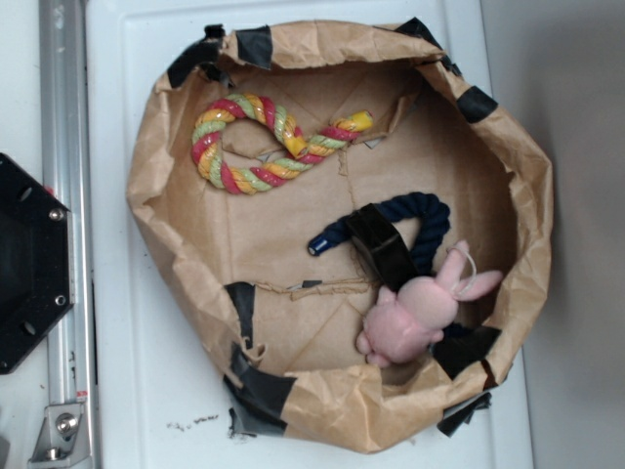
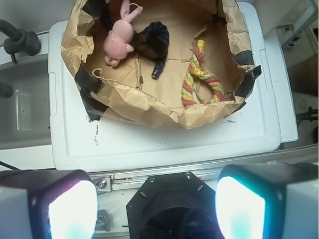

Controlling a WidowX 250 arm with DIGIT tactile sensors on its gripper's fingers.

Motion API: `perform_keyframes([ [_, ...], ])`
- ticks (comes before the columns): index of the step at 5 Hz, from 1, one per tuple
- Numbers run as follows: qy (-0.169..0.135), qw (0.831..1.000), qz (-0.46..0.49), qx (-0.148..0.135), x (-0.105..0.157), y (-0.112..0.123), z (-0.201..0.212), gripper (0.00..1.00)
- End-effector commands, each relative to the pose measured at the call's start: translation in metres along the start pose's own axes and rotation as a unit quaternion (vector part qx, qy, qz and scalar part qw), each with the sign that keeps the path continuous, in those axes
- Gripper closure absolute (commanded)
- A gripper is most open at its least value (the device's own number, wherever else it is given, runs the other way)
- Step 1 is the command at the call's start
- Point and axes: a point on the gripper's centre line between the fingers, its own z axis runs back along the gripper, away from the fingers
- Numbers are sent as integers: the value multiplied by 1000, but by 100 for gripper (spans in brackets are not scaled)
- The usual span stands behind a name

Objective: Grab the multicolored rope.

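Note:
The multicolored rope (image 1: 256,145), twisted red, yellow and pale green, lies curled in a loop with a tail at the upper left inside a crumpled brown paper basin (image 1: 166,147). In the wrist view the rope (image 2: 200,77) lies at the basin's right side, partly hidden by the paper wall. My gripper (image 2: 157,204) is open and empty, its two fingers spread wide at the bottom of the wrist view. It is high above the black robot base (image 2: 172,206), well short of the basin. The gripper does not show in the exterior view.
A dark navy rope (image 1: 400,230) and a pink plush bunny (image 1: 420,308) lie in the basin's lower right. The basin (image 2: 164,107) sits on a white lid (image 2: 149,144). A metal rail (image 1: 66,195) and the black base (image 1: 29,264) are at the left.

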Motion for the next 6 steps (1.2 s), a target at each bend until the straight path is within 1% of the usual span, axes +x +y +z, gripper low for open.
perform_keyframes([
  [1, 0, 1000, 0, 0, 0, 0, 0, 0],
  [2, -9, 998, -58, 15, 48, 26, -31, 0],
  [3, 9, 993, -112, 31, 95, 42, -76, 0],
  [4, 57, 977, -196, 65, 127, 57, -132, 0],
  [5, 67, 962, -260, 57, 128, 62, -162, 0],
  [6, 62, 923, -373, 72, 115, 47, -188, 0],
])
